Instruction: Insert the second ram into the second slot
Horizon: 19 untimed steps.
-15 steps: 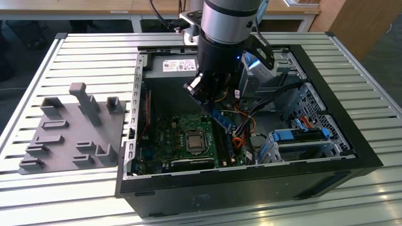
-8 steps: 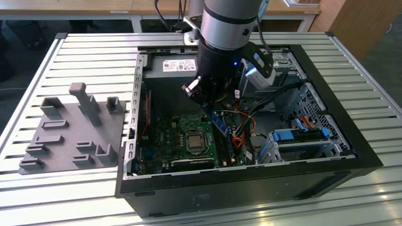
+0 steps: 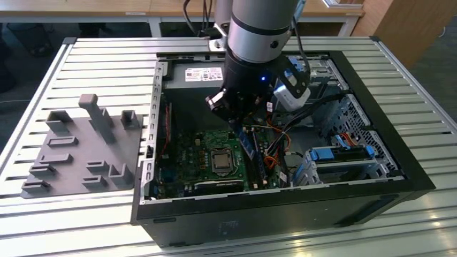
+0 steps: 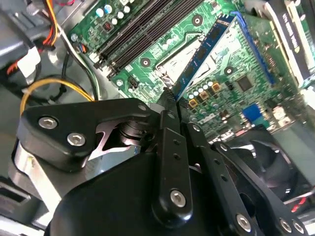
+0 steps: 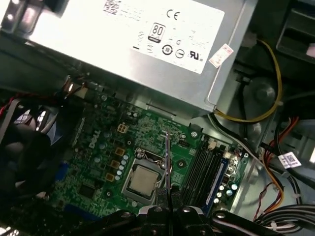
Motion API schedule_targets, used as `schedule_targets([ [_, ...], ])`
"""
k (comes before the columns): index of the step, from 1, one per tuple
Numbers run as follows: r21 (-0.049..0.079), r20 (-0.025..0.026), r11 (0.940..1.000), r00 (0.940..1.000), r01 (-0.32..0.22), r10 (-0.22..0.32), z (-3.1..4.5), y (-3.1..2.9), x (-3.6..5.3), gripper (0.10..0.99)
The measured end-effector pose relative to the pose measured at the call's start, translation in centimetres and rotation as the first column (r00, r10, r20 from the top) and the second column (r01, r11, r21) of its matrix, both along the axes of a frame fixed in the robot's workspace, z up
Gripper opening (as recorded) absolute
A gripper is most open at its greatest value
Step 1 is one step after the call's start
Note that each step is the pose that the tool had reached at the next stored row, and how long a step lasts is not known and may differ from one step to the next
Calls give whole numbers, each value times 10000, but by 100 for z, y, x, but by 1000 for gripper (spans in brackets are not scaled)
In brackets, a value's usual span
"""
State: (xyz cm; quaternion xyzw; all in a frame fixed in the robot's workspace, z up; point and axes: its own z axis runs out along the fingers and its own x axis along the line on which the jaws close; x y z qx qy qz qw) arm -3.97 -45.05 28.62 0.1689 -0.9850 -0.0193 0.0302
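The pincer [image 4: 170,97] pinches the second ram [image 4: 207,51] by one end, holding it over the green motherboard [image 4: 147,61], seemingly to align it with the dark memory slots [image 4: 150,27].

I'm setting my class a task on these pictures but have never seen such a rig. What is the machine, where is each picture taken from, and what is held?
The machine is a single robot arm reaching into an open computer case that lies on a slatted metal table; a grey parts holder lies at the exterior view's left. That view comes from a camera off the arm. Both wrist views come from cameras riding on the arm, looking into the case. In the second wrist view, the gripper is shut on the second ram, a thin blue memory stick, above the green motherboard, apart from the black memory slots.
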Motion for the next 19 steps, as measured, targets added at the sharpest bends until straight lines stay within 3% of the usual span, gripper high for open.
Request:
schedule_targets([
  [4,0,0,9973,9973,733,-733,-45,0,0,137],
  [7,0,0,9919,9919,1272,-1272,-79,0,0,137],
  [13,0,0,9721,9721,2345,-2345,-148,0,0,137],
  [16,0,0,9653,9653,2610,-2610,-177,0,4,137],
  [19,0,0,9649,9649,2628,-2628,-206,0,18,137],
])
